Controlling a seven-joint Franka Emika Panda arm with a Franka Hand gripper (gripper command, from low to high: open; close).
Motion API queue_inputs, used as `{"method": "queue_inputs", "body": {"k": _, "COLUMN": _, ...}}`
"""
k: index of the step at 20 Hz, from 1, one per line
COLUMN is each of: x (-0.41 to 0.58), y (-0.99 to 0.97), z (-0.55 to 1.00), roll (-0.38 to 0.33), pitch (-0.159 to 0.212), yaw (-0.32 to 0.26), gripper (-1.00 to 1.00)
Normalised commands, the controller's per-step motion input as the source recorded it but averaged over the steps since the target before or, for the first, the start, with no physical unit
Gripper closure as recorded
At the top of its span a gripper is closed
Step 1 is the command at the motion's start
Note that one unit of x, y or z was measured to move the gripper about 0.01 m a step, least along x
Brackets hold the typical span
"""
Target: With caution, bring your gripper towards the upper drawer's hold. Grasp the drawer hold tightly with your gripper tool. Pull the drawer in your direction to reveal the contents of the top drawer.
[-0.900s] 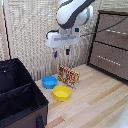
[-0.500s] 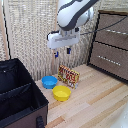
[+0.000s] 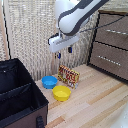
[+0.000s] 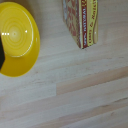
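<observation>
The gripper (image 3: 63,50), fingers apart and empty, hangs over the table well short of the drawer hold (image 3: 120,31) on the top drawer (image 3: 113,30) at the exterior view's right: approach comes next.

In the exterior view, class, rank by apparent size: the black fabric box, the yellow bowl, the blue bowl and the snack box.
1. Black fabric box, though nearest the camera.
2. Snack box.
3. Yellow bowl.
4. Blue bowl.

yellow bowl (image 3: 61,92), blue bowl (image 3: 49,81), black box (image 3: 19,95), seemingly red-yellow printed packet (image 3: 68,76)
</observation>
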Motion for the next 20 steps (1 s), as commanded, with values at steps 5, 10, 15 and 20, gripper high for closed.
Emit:
{"method": "queue_inputs", "body": {"k": 5, "x": 0.039, "y": -0.01, "z": 0.12, "roll": -0.29, "pitch": -0.031, "yaw": 0.179, "gripper": -1.0}}
{"method": "queue_inputs", "body": {"k": 10, "x": 0.087, "y": 0.0, "z": 0.22, "roll": -0.265, "pitch": -0.03, "yaw": 0.179, "gripper": -1.0}}
{"method": "queue_inputs", "body": {"k": 15, "x": 0.048, "y": -0.01, "z": 0.11, "roll": -0.285, "pitch": -0.053, "yaw": 0.18, "gripper": -1.0}}
{"method": "queue_inputs", "body": {"k": 20, "x": 0.0, "y": -0.07, "z": 0.0, "roll": -0.332, "pitch": -0.067, "yaw": 0.18, "gripper": -1.0}}
